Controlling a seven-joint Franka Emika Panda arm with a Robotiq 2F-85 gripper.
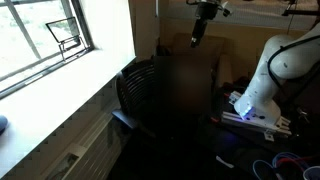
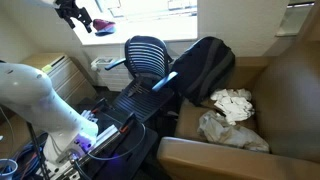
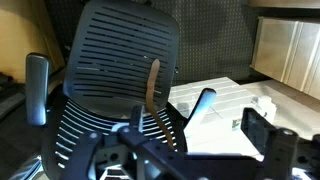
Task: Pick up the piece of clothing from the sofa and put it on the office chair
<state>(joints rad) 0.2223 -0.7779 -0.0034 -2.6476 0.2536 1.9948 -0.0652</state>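
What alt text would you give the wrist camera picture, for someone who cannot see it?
A black office chair with a slatted back and seat fills the picture, a brown strap lying across it. The robot's dark gripper juts in, blurred, along the bottom edge, fingers apart and holding nothing. A pale white surface lies to the right behind the chair.

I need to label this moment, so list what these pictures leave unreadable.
- Clothing on the sofa: which garments the two piles are cannot be told; folds hide it, exterior view.
- Office chair seat: lost in shadow in an exterior view.
- Gripper: tiny at the top edge in both exterior views, dark and blurred in the wrist view.
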